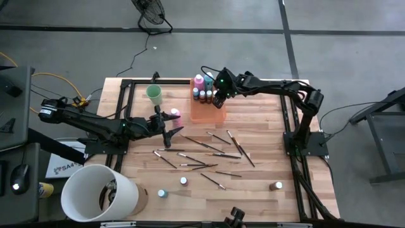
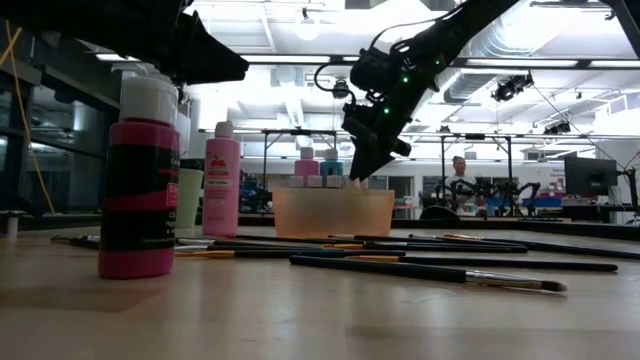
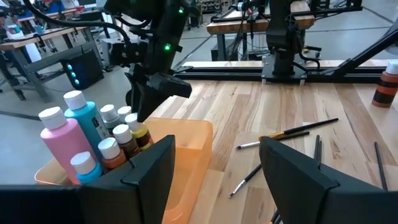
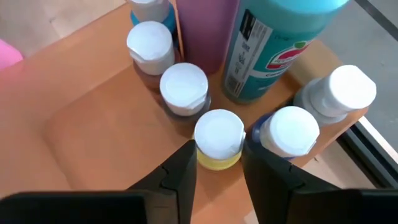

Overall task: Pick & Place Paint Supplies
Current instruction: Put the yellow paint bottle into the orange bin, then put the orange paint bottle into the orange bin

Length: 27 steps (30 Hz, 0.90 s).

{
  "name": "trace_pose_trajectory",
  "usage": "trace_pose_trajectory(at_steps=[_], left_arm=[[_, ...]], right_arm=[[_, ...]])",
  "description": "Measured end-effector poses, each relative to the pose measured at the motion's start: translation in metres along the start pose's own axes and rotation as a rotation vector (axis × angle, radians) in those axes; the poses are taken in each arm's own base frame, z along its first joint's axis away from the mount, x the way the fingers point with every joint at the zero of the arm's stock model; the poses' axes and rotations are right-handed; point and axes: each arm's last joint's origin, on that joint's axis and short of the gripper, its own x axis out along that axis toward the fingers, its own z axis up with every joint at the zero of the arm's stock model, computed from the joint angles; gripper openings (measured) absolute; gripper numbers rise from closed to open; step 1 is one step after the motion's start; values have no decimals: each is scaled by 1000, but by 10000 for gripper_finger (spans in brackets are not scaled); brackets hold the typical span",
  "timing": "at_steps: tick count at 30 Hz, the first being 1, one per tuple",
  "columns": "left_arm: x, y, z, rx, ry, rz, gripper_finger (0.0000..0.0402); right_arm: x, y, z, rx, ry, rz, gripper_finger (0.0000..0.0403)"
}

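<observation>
- Grips a small yellow-paint bottle [image 4: 219, 134] between the closed right jaws, low over the translucent orange tray [image 1: 212, 114] at upper centre of the high view, hard against a clump of other capped bottles.
- Risks bumping the brown bottle [image 4: 183, 87] or the blue bottle [image 4: 289, 130] on either side. There is almost no room for the jaws to spread there.
- Could tip the yellow-paint bottle on release if it is let go tilted or short of the tray floor, and the tall teal bottle [image 4: 273, 43] just behind might topple with it.
- Might drag the tray across the table [image 1: 266, 126] on a sideways pull-out while caught between bottles.
- Leaves the left jaws wide open and empty at centre-left of the high view, just beside the pink bottle [image 1: 175, 114] standing near the mint-green cup [image 1: 154, 94]. A careless swing could knock either one over.
- Could scatter or roll the thin brushes [image 1: 209, 149] strewn across the middle of the table if swept by a low pass.
- May push the three loose small bottles [image 1: 183, 180] near the lower edge off the table, being close to the rim.
- Risks a clash between the two arms, with both reaching toward the same tray area.
</observation>
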Motion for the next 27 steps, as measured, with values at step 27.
trace_pose_trajectory(at_steps=[27], left_arm=[[0,0,-1,-2,13,0,228]], right_arm=[[-6,6,-4,6,37,0,186]])
